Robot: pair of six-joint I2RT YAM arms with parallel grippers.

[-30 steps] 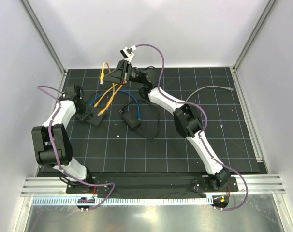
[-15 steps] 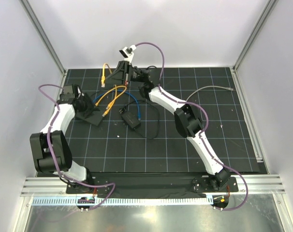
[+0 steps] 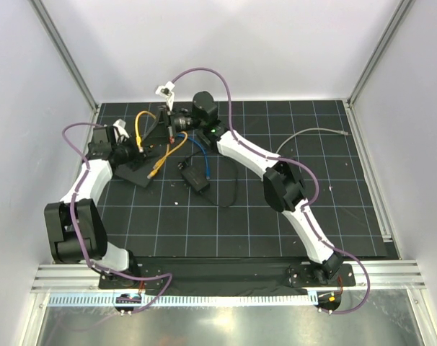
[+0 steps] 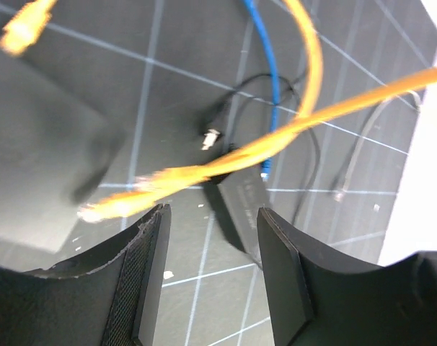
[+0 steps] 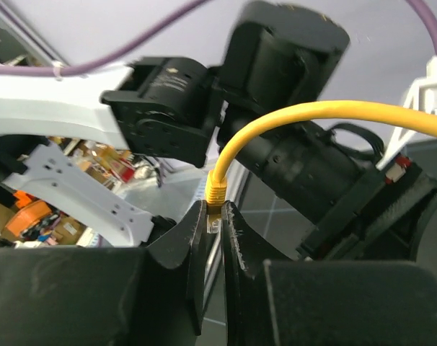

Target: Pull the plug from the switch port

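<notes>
The switch point(image 3: 137, 175) is a flat black box on the mat at the left; it also fills the left of the left wrist view point(image 4: 38, 155). My right gripper point(image 3: 159, 131) is shut on a yellow plug point(image 5: 216, 204), held above the mat, away from the switch, and its yellow cable point(image 5: 327, 112) arches off to the right. My left gripper point(image 4: 213, 216) is open and empty, hovering over the switch's far edge point(image 3: 137, 153). Another yellow plug point(image 4: 96, 210) hangs loose just in front of its fingers. Whether any socket is still filled is hidden.
A small black brick point(image 3: 193, 177) with a thin black cord lies right of the switch. A blue cable point(image 3: 202, 150) and yellow cables point(image 3: 138, 124) tangle around it. A grey cable point(image 3: 316, 131) lies at the back right. White walls enclose the mat.
My right gripper has swung left with the yellow plug, dragging the yellow cables along. My left gripper has lifted off the switch and moved right.
</notes>
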